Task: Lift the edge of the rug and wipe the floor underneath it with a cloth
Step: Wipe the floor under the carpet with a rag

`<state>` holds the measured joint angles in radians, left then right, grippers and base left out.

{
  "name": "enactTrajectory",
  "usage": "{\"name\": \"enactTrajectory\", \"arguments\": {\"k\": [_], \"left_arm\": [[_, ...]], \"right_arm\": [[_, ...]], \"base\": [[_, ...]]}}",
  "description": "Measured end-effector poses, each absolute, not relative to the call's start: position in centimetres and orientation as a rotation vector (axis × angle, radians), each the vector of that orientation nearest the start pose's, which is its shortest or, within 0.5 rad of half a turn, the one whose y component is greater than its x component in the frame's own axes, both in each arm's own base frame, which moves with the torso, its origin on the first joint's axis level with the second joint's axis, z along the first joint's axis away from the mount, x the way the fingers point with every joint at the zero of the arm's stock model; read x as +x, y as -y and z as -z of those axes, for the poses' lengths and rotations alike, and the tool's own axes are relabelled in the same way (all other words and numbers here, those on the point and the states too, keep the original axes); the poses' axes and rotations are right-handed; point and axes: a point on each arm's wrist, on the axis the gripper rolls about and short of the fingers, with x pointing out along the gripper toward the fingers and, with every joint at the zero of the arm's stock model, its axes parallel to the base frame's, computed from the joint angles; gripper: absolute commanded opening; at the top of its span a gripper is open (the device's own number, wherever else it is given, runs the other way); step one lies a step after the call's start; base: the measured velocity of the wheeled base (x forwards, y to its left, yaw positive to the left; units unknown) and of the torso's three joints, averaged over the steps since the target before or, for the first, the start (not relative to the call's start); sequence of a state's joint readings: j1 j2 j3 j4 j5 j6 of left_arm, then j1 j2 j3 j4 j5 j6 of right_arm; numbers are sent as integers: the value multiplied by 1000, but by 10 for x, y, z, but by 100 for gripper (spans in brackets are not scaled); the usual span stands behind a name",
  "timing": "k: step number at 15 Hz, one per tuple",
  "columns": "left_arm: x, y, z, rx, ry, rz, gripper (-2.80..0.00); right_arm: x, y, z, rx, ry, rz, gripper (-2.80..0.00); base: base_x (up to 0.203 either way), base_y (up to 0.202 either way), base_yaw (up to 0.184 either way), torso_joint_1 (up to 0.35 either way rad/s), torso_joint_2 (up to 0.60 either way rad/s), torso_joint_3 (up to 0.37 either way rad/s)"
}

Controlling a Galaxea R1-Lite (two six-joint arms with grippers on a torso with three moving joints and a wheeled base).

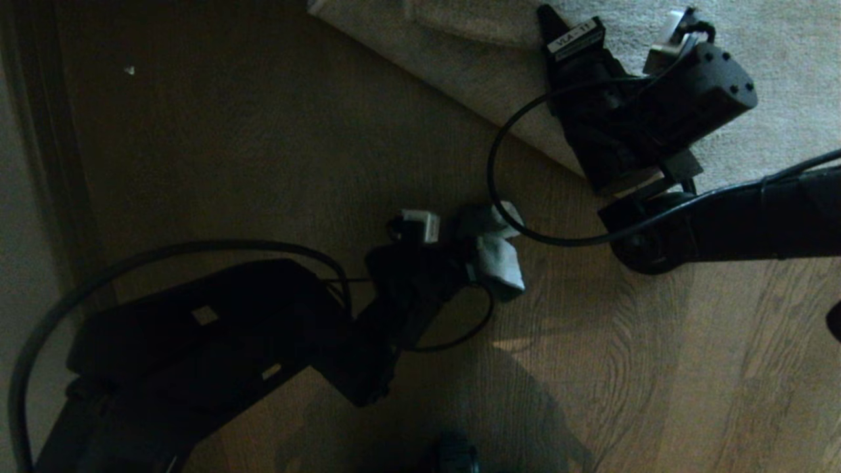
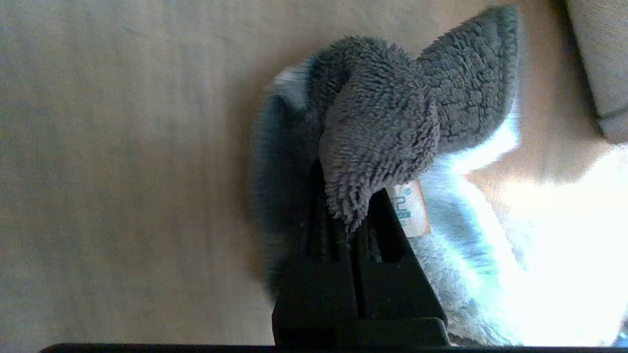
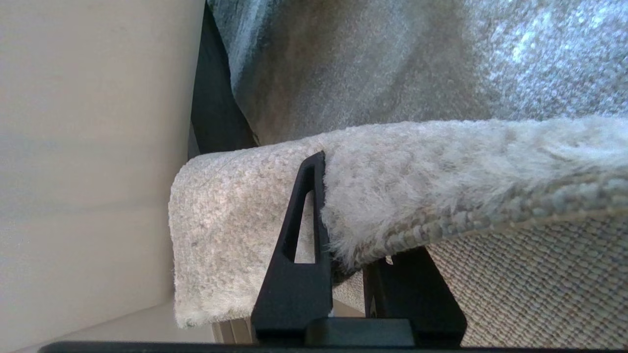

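Right gripper [image 3: 343, 255] pinching the rug edge [image 3: 402, 196], jaws clamped on the pile side and the woven underside, holding it folded up and back over the rest of the rug [image 1: 775, 39] at the top of the head view, right of the middle. Left gripper [image 2: 351, 230] squeezing shut on the cloth [image 2: 387, 122], a fluffy grey bunch with a small tag [image 2: 412, 208] sticking out beside one finger. Cloth [image 1: 499, 253] sitting low over the floor [image 1: 276, 151], near the middle of the head view, just short of the rug border and close to the lifted part. Touching the planks or hovering just above: cannot tell.

Progress, judging from this: lifting done, cloth picked up and in hand, wiping either just starting or not yet reaching the right spot. Left to do: getting the cloth onto the strip of floor exposed under the raised edge, rubbing it, then lowering the rug back flat. Roughly halfway.
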<state>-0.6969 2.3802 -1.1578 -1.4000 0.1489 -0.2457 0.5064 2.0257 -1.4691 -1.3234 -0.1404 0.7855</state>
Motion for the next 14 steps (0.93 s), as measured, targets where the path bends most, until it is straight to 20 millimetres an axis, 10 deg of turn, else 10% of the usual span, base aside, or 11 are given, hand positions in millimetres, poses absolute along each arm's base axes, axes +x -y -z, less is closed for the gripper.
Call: {"name": "enactTrajectory", "arguments": {"k": [14], "left_arm": [[362, 202, -135, -319, 188, 415, -280]], "right_arm": [[344, -196, -307, 1000, 592, -651, -280]], "base": [[0, 0, 0, 0, 0, 0]]}}
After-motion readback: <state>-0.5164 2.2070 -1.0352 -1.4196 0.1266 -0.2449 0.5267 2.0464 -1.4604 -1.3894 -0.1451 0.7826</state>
